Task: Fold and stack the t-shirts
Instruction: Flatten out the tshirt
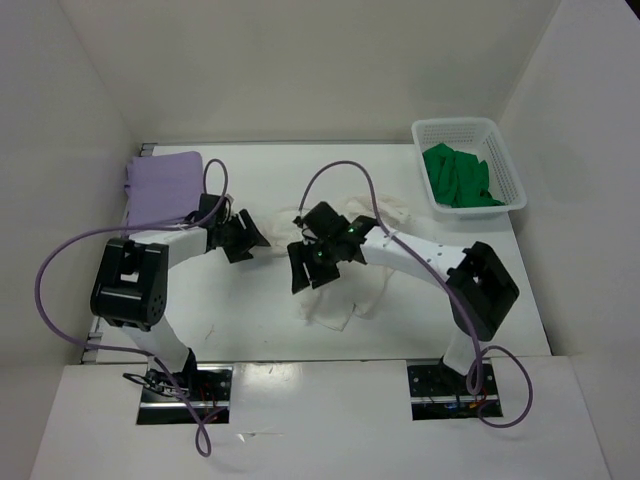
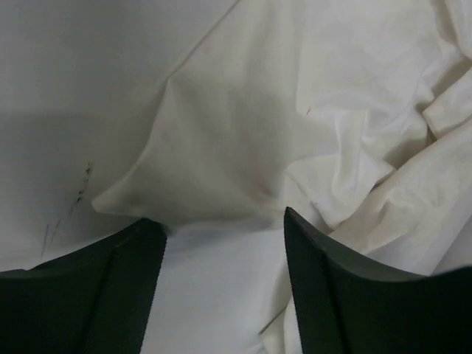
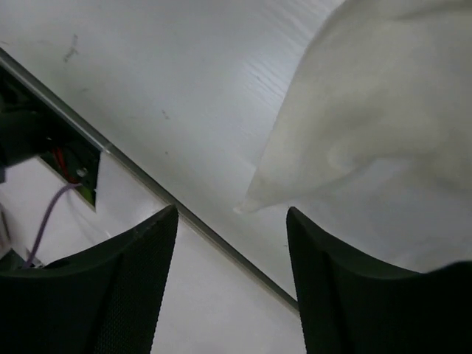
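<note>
Black left gripper is open, nothing between the jaws. Just ahead of its fingertips lies a limp edge of the cream t-shirt, not touching them as far as the wrist view shows. Right gripper is also open and empty, hovering over the same shirt; a pointed corner of it sits just past the fingertips, off to one side. The shirt lies crumpled between the two grippers, not flat yet.

The step looks like folding the cream one, at a re-grip. The next move probably calls for each gripper to drop onto its nearest edge, pinch the cloth and pull it flat before folding.

Further out, the lavender t-shirt lies beyond the left gripper and looks folded already. The green t-shirt is well beyond the right gripper, bunched in the basket.
</note>
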